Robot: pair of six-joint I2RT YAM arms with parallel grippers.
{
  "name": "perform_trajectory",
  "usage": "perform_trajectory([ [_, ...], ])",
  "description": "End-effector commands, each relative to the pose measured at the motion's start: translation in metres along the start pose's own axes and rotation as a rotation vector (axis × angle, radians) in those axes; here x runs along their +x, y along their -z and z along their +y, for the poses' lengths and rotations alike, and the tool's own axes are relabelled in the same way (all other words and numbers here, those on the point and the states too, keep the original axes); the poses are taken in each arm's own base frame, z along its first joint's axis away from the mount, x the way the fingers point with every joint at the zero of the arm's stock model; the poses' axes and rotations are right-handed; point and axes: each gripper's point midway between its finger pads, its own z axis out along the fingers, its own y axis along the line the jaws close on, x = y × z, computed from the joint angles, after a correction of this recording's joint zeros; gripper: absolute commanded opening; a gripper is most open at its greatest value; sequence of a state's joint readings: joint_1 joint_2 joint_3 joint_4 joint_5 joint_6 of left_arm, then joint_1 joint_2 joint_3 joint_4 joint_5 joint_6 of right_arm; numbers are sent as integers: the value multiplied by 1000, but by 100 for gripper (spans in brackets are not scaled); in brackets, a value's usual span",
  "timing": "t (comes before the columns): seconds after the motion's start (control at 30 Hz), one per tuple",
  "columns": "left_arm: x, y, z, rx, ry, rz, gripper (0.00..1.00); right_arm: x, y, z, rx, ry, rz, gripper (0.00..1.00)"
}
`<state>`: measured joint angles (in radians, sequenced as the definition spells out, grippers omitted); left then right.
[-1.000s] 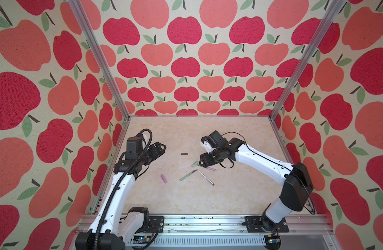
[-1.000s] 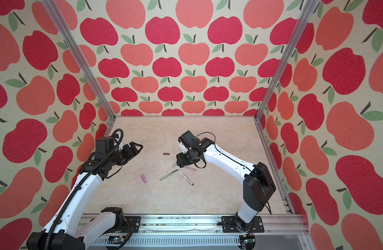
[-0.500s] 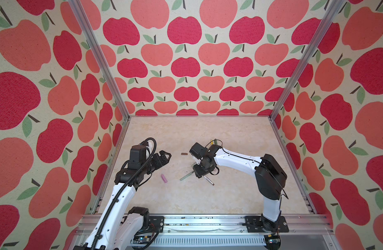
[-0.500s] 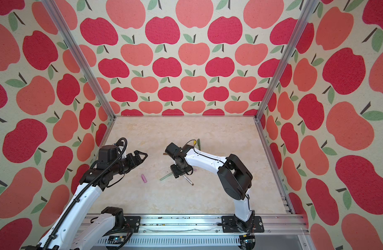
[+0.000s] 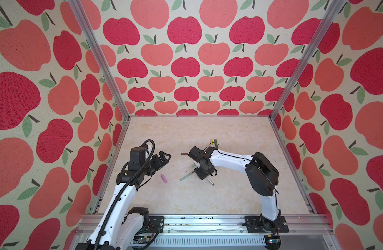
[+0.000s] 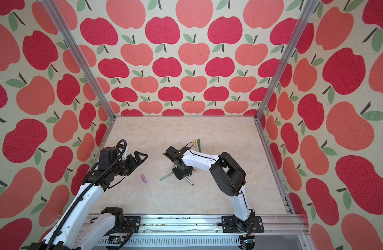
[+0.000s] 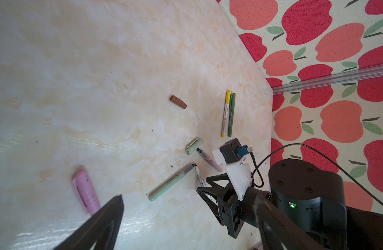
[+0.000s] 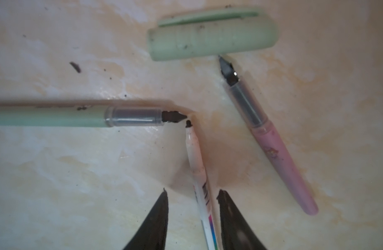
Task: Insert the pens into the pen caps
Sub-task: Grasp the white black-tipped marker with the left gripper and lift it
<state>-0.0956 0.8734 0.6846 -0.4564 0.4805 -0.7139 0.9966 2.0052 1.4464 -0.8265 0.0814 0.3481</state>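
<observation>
Between the fingers of the right gripper lies the white pen, flat on the table. The jaws stand part-way shut with a gap on each side of the barrel, so nothing is clamped. The barrel sits nearer one finger than the other.

Hazard 1: an off-centre closure would likely shove the barrel sideways before both fingers bear on it. Its dark tip lies just beside the tip of the pale green pen. Any swing could knock that pen or smear ink on the table.

Hazard 2: the fingers straddle the barrel away from the tip. If the grip lands far from the middle, the pen could droop or twist on lifting and spoil alignment with a cap.

Nearby, the pink pen points at the pale green cap, its tip touching or nearly so.

The left gripper hangs wide open and empty above the table, near the pink cap. The brown cap lies well apart from the white pen.
</observation>
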Motion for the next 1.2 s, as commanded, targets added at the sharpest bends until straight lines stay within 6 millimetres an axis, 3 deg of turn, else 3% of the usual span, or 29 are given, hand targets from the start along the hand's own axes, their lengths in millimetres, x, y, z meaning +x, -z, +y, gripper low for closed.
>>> perform_trajectory([
  [0.0,-8,1,-8,29,-18,-23,97,4,-7,-4,16,-10,12,35],
  [0.4,-6,-1,-9,35,-21,-18,98,19,-20,-5,12,-31,63,16],
  [0.7,-1,8,-28,87,-113,-14,99,28,-14,-4,-7,-76,64,6],
  [0.87,5,12,-45,159,-188,-4,99,19,19,5,-76,-124,-24,5],
  [1.17,20,18,-91,439,-308,66,99,-35,107,19,-323,-206,-298,5],
])
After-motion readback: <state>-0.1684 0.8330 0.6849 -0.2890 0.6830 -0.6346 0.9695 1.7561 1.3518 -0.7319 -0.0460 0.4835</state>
